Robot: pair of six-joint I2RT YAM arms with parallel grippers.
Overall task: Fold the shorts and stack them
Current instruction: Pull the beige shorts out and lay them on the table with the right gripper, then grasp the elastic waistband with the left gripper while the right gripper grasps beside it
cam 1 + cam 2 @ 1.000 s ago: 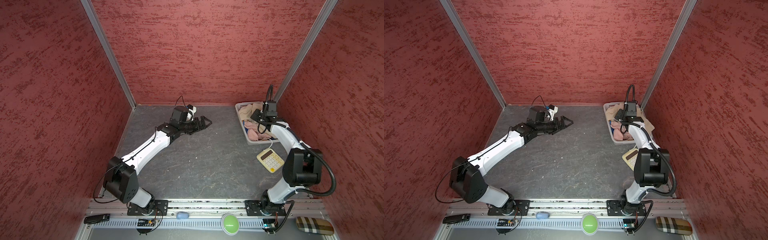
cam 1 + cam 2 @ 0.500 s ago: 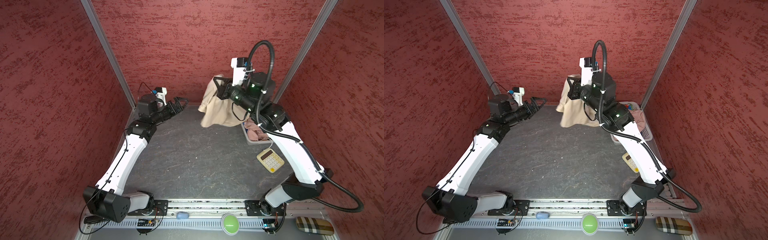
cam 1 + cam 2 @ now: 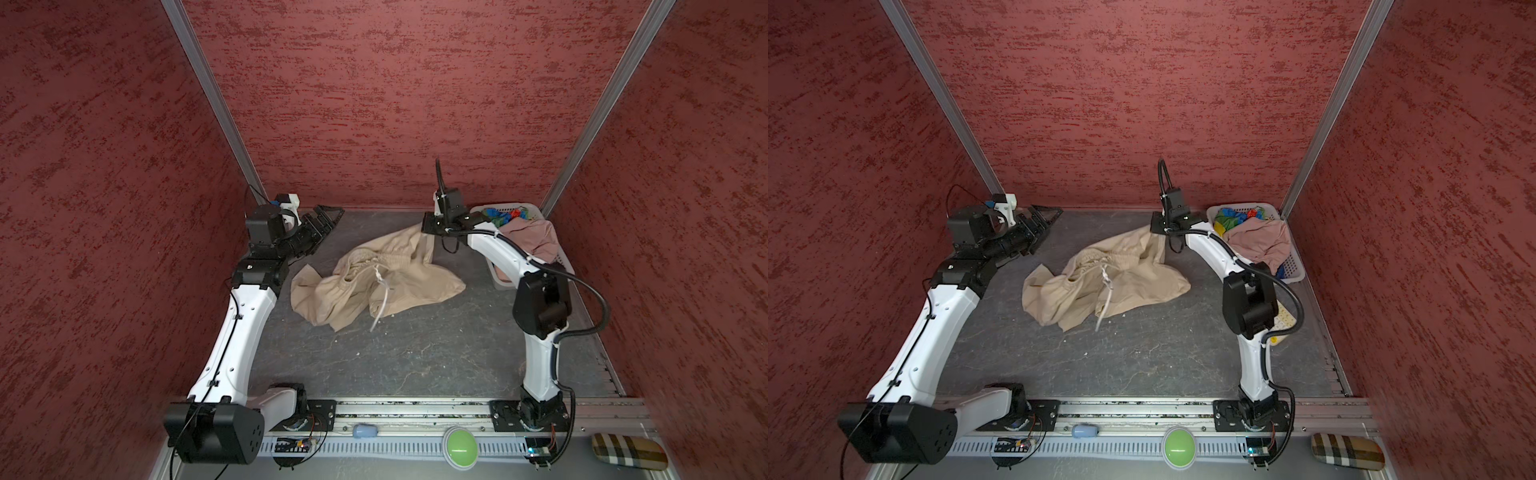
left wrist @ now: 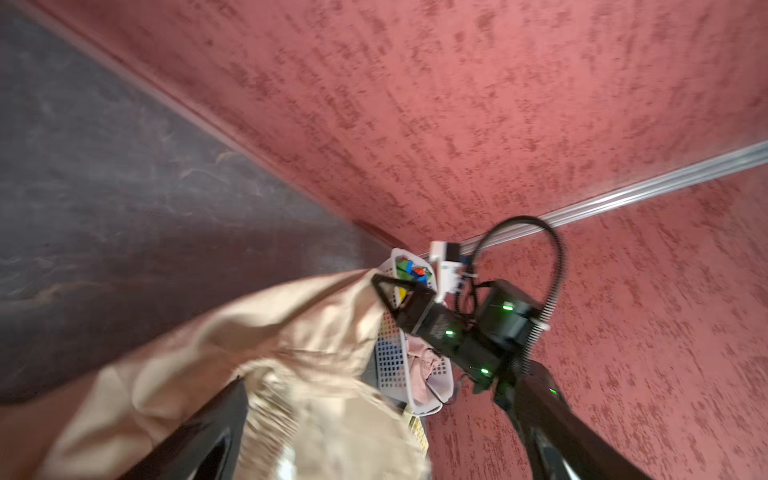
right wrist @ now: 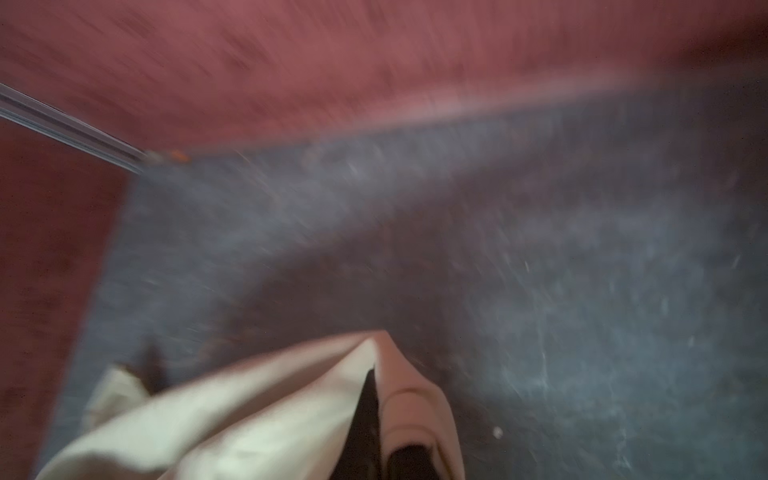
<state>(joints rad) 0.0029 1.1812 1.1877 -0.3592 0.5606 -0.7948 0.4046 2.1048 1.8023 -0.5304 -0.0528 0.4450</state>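
Note:
The beige shorts (image 3: pixel 374 282) (image 3: pixel 1104 282) lie crumpled in the middle of the table, waistband and white drawstring facing up. One corner rises to my right gripper (image 3: pixel 426 230) (image 3: pixel 1154 227), which is shut on it. The right wrist view shows the cloth draped over the fingers (image 5: pixel 368 399). My left gripper (image 3: pixel 326 218) (image 3: pixel 1046 216) hangs open at the back left, apart from the cloth, nothing between its fingers (image 4: pixel 199 436). The dusty pink shorts (image 3: pixel 532 241) (image 3: pixel 1262 241) and the rainbow-striped shorts (image 3: pixel 505 216) (image 3: pixel 1237 218) sit in the white basket (image 3: pixel 528 206) (image 3: pixel 1295 272).
A yellow calculator (image 3: pixel 1283 322) lies on the right, partly behind the right arm. Red walls close in the back and both sides. On the front rail sit a green button (image 3: pixel 460 446), a small blue thing (image 3: pixel 365 431) and a plaid case (image 3: pixel 629 451).
The right gripper took the beige shorts from the basket, raised them high, and has now come down so most of the cloth rests on the table. The left arm swung toward the back left corner, still open.

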